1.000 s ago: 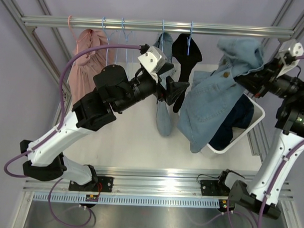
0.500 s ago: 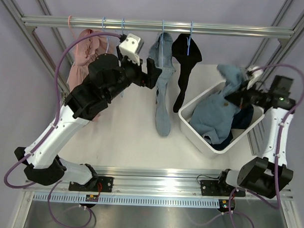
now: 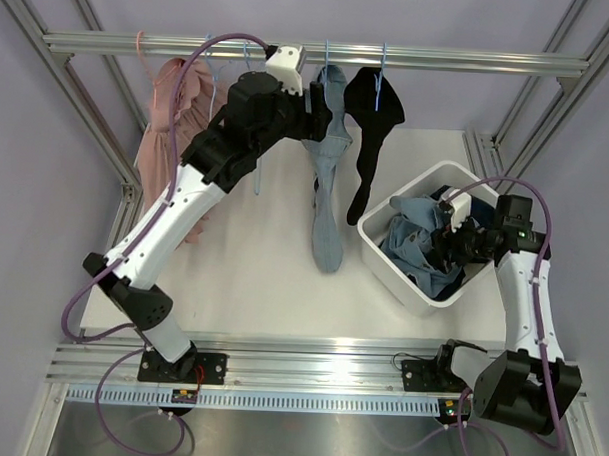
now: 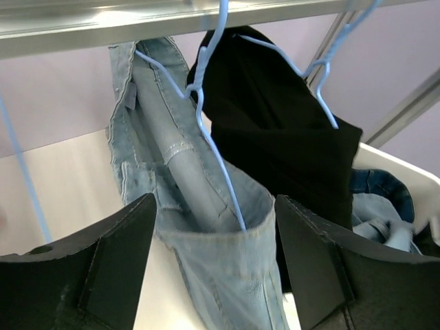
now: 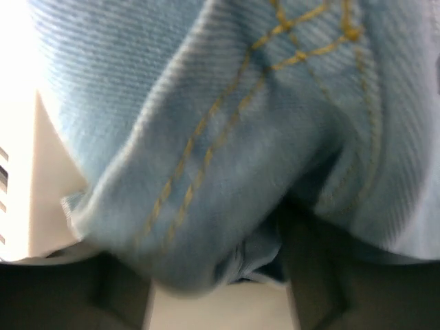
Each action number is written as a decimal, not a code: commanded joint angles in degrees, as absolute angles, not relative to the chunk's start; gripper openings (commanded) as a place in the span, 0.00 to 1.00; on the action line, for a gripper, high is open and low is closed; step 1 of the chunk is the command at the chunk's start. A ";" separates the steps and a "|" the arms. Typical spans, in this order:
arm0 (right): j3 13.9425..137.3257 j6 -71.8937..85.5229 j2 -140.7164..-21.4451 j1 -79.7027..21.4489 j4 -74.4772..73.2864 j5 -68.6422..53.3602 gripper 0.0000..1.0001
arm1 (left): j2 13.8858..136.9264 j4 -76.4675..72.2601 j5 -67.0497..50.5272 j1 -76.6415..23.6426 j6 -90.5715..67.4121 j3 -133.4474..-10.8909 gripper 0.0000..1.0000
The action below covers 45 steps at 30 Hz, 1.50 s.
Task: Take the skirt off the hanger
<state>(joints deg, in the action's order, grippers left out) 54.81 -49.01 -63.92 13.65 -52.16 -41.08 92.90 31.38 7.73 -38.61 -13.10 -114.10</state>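
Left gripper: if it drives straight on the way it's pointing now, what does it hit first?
Most likely the light denim garment on the blue hanger, centred ahead of the open left gripper. The black garment hangs just right of that line. Depth is hard to judge.

White bin [image 3: 391,263] on pale table [image 3: 253,276]

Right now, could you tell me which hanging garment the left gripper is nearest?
The light-blue denim garment, hanging in the middle between the pink garment and the black garment; the left gripper faces it.
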 commanded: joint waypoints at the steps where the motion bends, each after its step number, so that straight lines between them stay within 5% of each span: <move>1: 59.57 -48.44 -59.77 13.97 -54.31 -37.97 0.78 | 96.14 30.15 7.64 -38.32 -14.76 -120.14 0.71; 3: 62.12 -44.85 -57.40 13.97 -54.76 -37.97 0.99 | 97.90 29.97 8.61 -38.32 -15.12 -121.37 0.70; 30: 64.68 -24.36 -45.27 13.97 -49.22 -48.16 0.99 | 103.44 20.13 13.45 -38.32 -10.73 -121.29 0.38; 31: 64.86 -23.74 -44.65 13.97 -49.22 -48.43 0.99 | 103.53 19.87 13.27 -38.32 -10.55 -121.38 0.36; 35: 66.88 -20.23 -44.03 13.97 -49.57 -48.43 0.99 | 103.27 18.46 11.87 -38.32 -8.88 -121.46 0.00; 45: 68.82 -15.21 -44.30 13.97 -47.46 -49.13 1.00 | 95.81 13.72 12.04 -38.41 -4.04 -119.80 0.00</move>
